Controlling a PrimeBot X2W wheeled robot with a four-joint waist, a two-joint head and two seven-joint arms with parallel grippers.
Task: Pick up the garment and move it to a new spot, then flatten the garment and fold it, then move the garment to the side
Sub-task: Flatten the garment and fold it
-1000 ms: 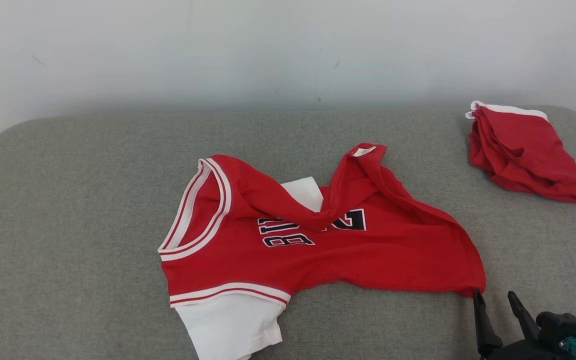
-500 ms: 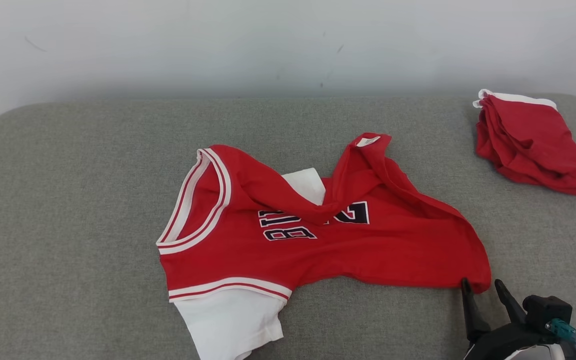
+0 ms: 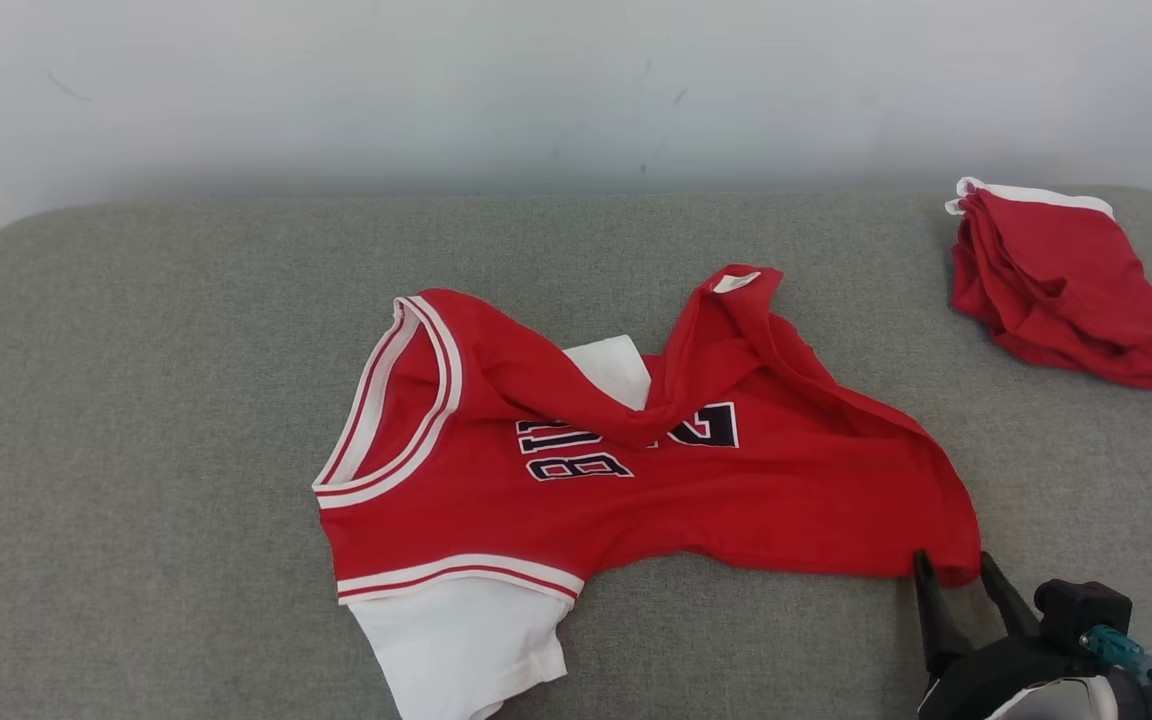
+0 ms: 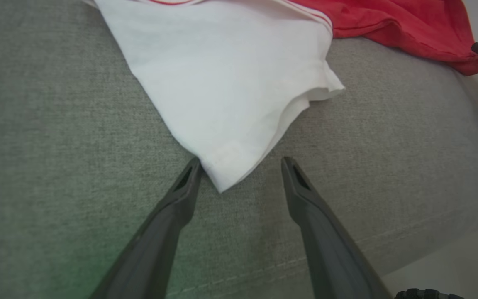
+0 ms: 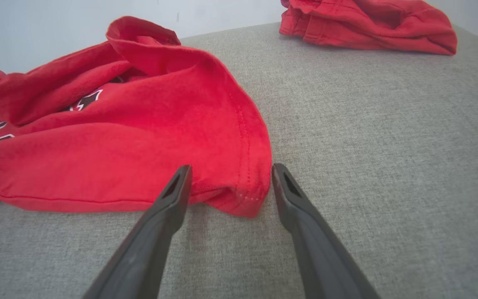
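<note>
So, on the grey cushion (image 3: 136, 400) the garment (image 3: 636, 500) lies crumpled mid-frame in the head view. Both grippers stand apart, holding nothing: your left gripper (image 4: 241, 160) straddles the white sleeve corner (image 4: 222, 178), your right gripper (image 5: 231, 168) the red hem corner (image 5: 243, 203). Push slightly deeper before pinching, so you likely catch every layer.

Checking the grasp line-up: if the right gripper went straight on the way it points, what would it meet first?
Likely the hem corner of the red jersey, lying between the open right gripper's fingers.
</note>
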